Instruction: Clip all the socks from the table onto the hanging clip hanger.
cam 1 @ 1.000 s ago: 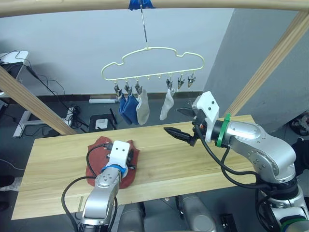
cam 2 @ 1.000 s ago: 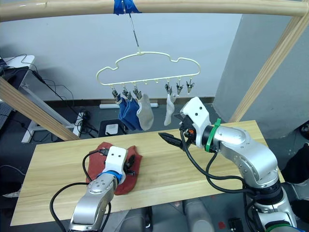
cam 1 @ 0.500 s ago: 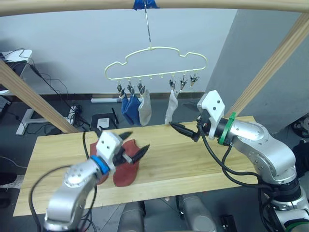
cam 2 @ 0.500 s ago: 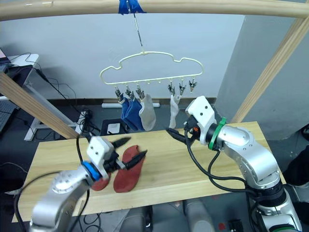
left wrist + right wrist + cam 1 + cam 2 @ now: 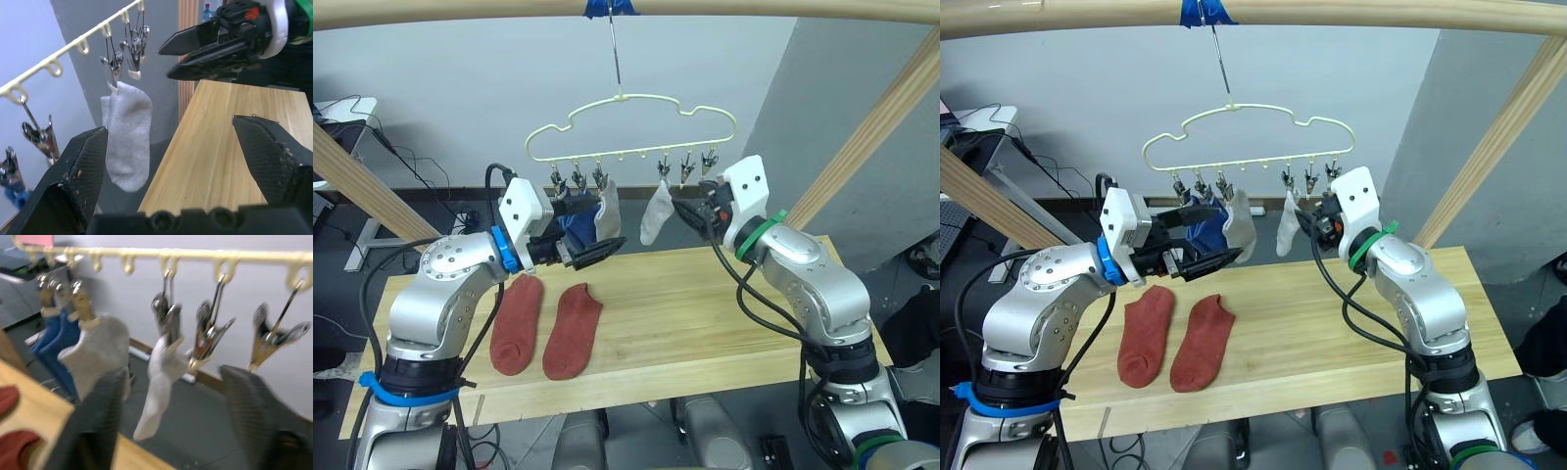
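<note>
Left eye view: left fingers (image 5: 590, 250) apart, hiding blue socks (image 5: 576, 223); right fingers (image 5: 688, 212) apart.

Head pair looks down over table (image 5: 705, 323); wrist cameras sit close, sharing the clip hanger (image 5: 83, 46)

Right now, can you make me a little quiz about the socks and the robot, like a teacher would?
1. How many rust-red socks lie on the table?
2. True or false: both blue socks hang on the clip hanger.
3. Which is the left gripper doing? A) pinching a red sock B) open and raised near the hanging socks C) resting flat on the table

Key
1. Two, side by side.
2. True; two light grey socks hang there too.
3. B. It holds nothing. The right gripper is also open, up near the two free clips.
</note>
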